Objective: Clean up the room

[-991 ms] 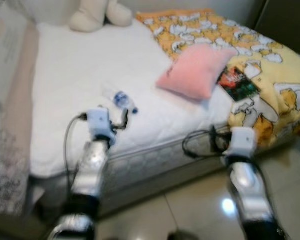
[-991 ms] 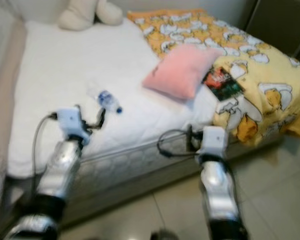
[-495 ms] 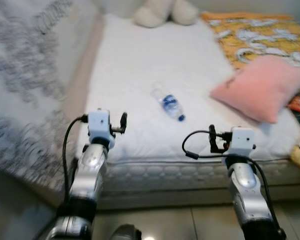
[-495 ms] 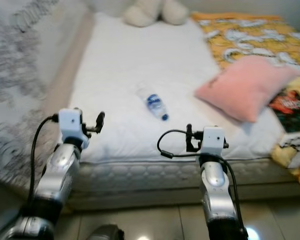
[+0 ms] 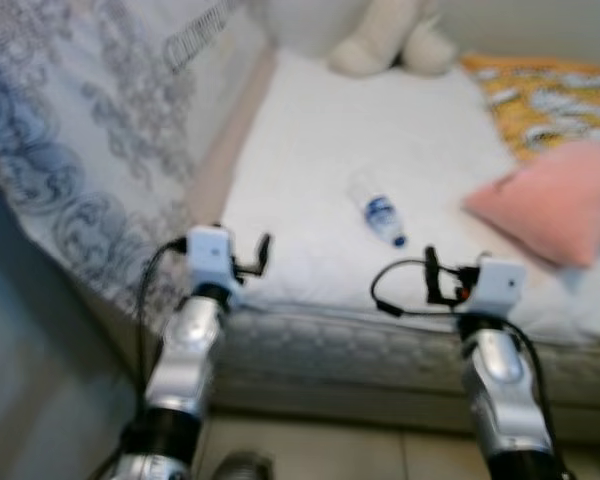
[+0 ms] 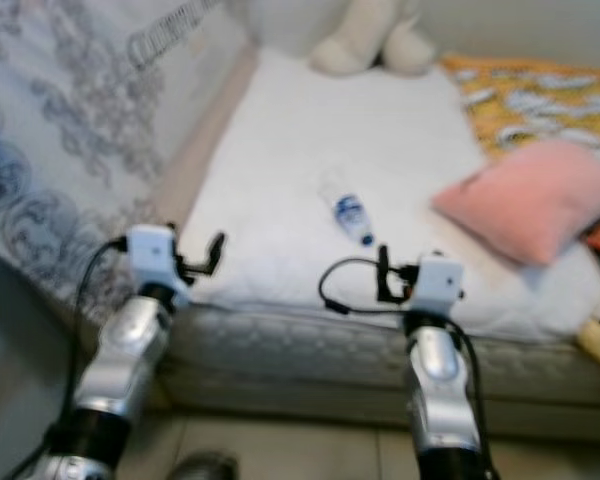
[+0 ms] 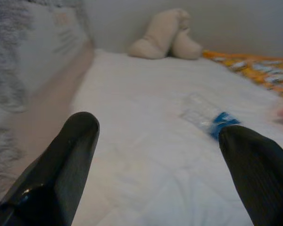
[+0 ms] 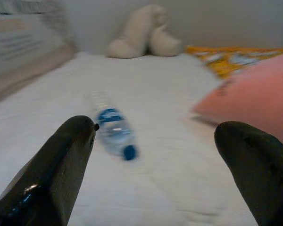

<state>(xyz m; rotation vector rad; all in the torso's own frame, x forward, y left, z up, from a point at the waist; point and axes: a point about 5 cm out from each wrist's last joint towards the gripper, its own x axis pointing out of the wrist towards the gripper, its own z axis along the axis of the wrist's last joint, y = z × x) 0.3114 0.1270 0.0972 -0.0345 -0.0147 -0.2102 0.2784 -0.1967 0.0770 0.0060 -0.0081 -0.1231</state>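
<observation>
Both grippers, right [image 8: 153,136] and left [image 7: 155,141], hang wide apart short of the bottle [image 8: 114,133] (light, slick plastic, likely rolls); best pinched across its middle.

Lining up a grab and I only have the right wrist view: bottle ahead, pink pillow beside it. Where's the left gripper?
Observer: The left gripper is raised at the bed's near edge, fingers open, holding nothing.
Operator: Is the bottle nearer to it than to mine?
Observer: No. The bottle lies between the two arms, closer to the right gripper.
Operator: Anything on the left side?
Observer: A grey patterned curtain hangs along the bed's left edge.
</observation>
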